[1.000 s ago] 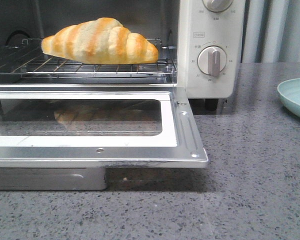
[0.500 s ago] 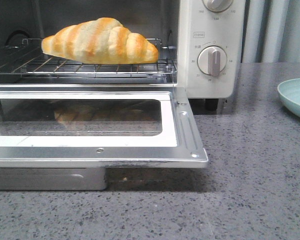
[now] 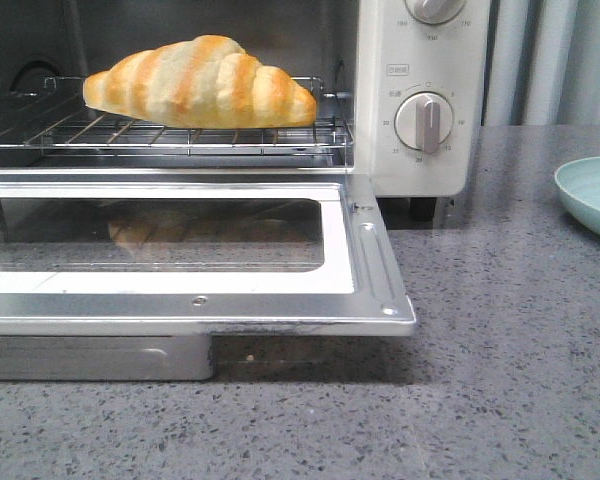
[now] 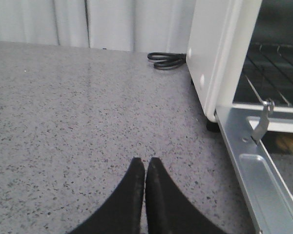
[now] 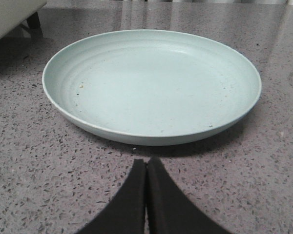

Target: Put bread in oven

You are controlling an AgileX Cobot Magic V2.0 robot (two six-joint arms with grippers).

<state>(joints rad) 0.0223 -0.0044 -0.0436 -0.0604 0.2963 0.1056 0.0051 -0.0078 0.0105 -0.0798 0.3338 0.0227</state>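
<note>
The golden-brown striped bread (image 3: 200, 83) lies on the wire rack (image 3: 170, 135) inside the cream-white oven (image 3: 420, 100), whose glass door (image 3: 180, 250) hangs open and flat toward me. Neither gripper shows in the front view. My left gripper (image 4: 145, 162) is shut with nothing in it, low over the speckled counter beside the oven's outer side wall (image 4: 212, 58) and the door's metal edge (image 4: 254, 170). My right gripper (image 5: 146, 163) is shut and empty, just in front of an empty pale green plate (image 5: 151, 87).
The green plate's rim (image 3: 590, 195) shows at the counter's right edge. A black power cord (image 4: 167, 60) lies coiled behind the oven. A corner of the oven with a black foot (image 5: 33, 20) stands beyond the plate. Curtains hang behind the counter.
</note>
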